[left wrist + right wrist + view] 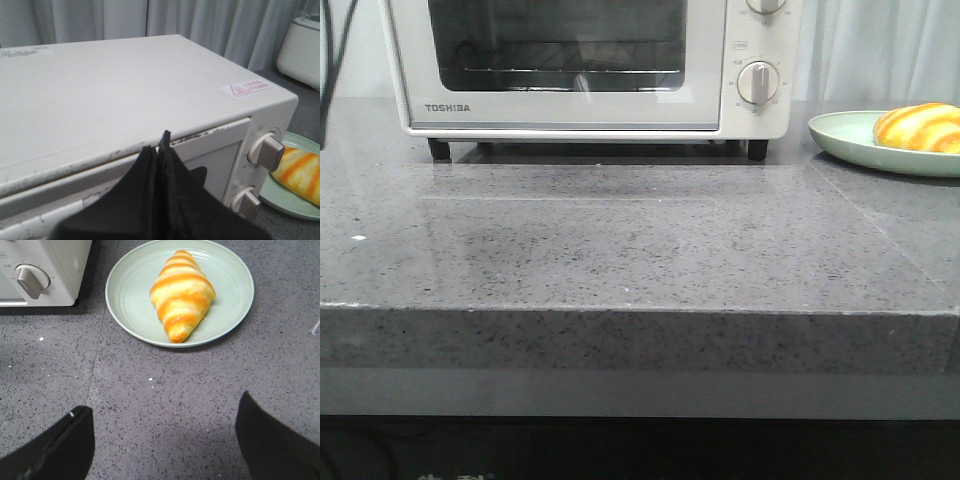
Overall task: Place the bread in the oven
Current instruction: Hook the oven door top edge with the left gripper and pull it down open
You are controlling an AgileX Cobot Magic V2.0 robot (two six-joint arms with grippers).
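Note:
The bread [182, 293], a glossy yellow roll with orange stripes, lies on a pale green plate [130, 300] to the right of the oven; it also shows in the front view [920, 127] and the left wrist view [300, 172]. The cream-white Toshiba oven [570, 70] stands at the back with its glass door closed. My left gripper [159, 145] is shut and empty, at the top front edge of the oven [100, 100], by the door's upper edge. My right gripper [162, 412] is open and empty, above the counter in front of the plate. Neither gripper shows in the front view.
The grey speckled counter [640, 250] runs from the oven to its front edge. Oven dials [265, 152] sit on the oven's right side. A white appliance [302, 47] stands behind the plate, with curtains behind it.

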